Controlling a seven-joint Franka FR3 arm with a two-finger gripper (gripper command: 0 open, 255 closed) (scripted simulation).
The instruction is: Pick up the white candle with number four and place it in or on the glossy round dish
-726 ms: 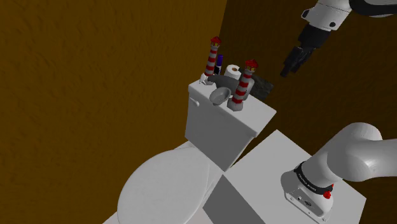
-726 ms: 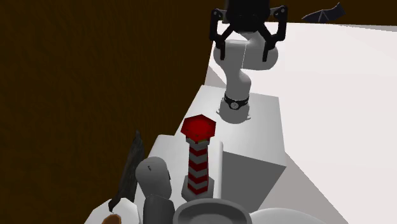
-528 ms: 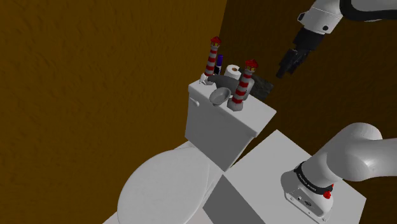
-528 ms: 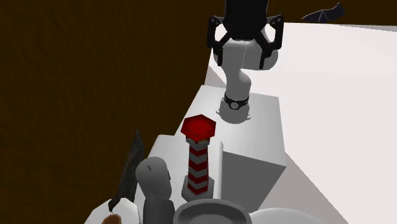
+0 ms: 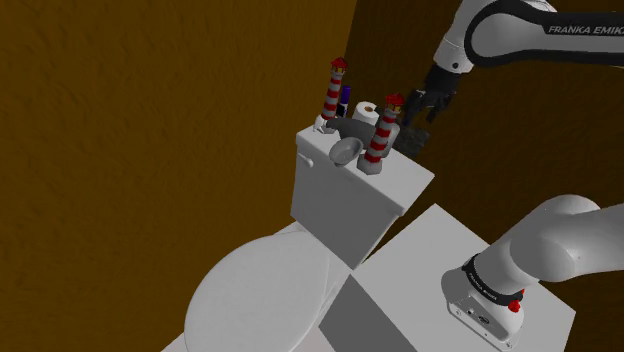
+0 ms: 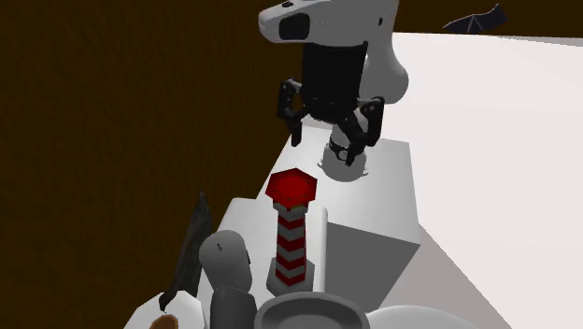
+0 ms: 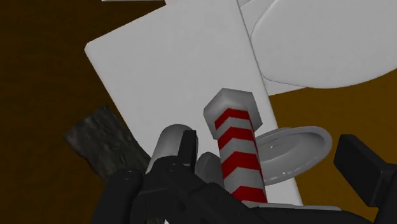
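My black gripper hangs open in the air beside the toilet tank's end, near a red-and-white striped lighthouse figure. In the second exterior view the gripper has its fingers spread wide with nothing between them. The grey round dish lies on the tank lid beside that lighthouse; the dish also lies beyond the gripper. A small white object, possibly the candle, sits at the foot of the farther lighthouse; no number can be read.
The lid also carries a pale roll, a dark purple item, a grey cylinder and a rough dark lump at the end nearest the gripper. The toilet seat lies below. Brown walls close in behind.
The arm has swung down and toward the shoulder view's left, bringing the open gripper from high in the air to just beside the near lighthouse. Nothing on the tank has moved.
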